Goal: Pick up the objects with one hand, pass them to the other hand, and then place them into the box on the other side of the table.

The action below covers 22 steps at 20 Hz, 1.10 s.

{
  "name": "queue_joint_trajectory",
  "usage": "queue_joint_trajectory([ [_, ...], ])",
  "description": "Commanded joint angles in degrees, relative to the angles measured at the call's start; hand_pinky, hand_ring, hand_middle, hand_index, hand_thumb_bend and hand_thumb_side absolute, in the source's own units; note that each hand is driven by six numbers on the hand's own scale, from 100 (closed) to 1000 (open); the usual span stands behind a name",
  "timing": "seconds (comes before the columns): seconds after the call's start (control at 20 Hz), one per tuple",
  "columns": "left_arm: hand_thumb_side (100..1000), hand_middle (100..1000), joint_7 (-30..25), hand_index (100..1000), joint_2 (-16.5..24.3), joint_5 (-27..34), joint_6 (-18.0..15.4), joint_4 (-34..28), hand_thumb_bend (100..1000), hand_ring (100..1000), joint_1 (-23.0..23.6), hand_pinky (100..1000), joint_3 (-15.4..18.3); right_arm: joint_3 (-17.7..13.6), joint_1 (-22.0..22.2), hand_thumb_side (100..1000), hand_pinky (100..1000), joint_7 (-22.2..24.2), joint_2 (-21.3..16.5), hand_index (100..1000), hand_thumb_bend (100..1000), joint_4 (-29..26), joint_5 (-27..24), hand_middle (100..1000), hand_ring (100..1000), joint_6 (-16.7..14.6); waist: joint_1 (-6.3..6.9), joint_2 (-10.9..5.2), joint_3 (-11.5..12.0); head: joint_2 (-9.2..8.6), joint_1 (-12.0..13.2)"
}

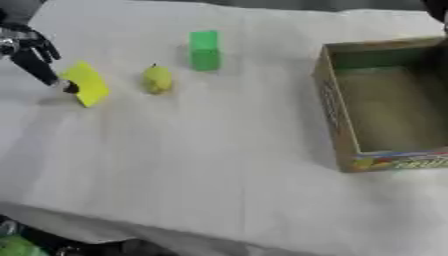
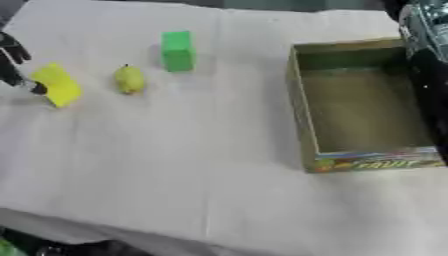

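Left hand (image 1: 33,55) enters from upper left corner, black fingers with silver joints at wrist. Fingers extended downward and to the right, roughly straight, spread slightly; one fingertip reaches lowest. Right arm (image 2: 427,60) visible mainly in right eye view, a dark limb along right edge. Right hand itself partly seen.

Table (image 1: 219,165) covered with a pale grey-white cloth (image 2: 175,150), lightly creased; the covering fills most of both views. Light even and diffuse, soft shadows only. Beyond the far edge, a dark grey strip of background. Below the near edge, dark floor area, green patch (image 1: 16,246) at near left corner.
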Motion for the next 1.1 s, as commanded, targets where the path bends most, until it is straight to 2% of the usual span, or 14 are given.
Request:
queue_joint_trajectory([
  [0.05, 246, 759, -0.08, 824, 0.89, -1.17, -0.49, 1.02, 643, 844, -0.79, 915, 0.23, -0.12, -1.04, 549, 872, 0.21, -0.63, 868, 431, -1.01, 0.34, 770, 726, -0.05, 0.63, 0.04, 0.01, 0.32, 0.26],
  [0.45, 311, 755, 1.34, 822, -1.45, -2.83, -1.69, 3.10, 630, 841, -2.16, 912, 0.28, 0.06, -0.91, 552, 873, 0.55, -0.33, 868, 430, -0.96, 0.50, 765, 723, 0.05, 0.45, 0.21, 0.19, 0.32, 0.55],
  [0.7, 308, 752, 2.40, 818, -3.19, -4.59, -2.08, 5.10, 616, 838, -3.57, 909, 0.39, 0.10, -0.90, 552, 873, 0.70, -0.22, 868, 430, -0.89, 0.60, 764, 722, 0.05, 0.36, 0.23, 0.21, 0.32, 0.79],
  [1.1, 292, 726, 3.31, 785, -5.29, -5.46, -2.50, 7.63, 528, 817, -4.72, 887, 0.84, 0.16, -0.88, 553, 873, 0.83, -0.11, 867, 431, -0.80, 0.61, 771, 719, 0.15, 0.35, 0.40, 0.16, 0.32, 1.23],
])
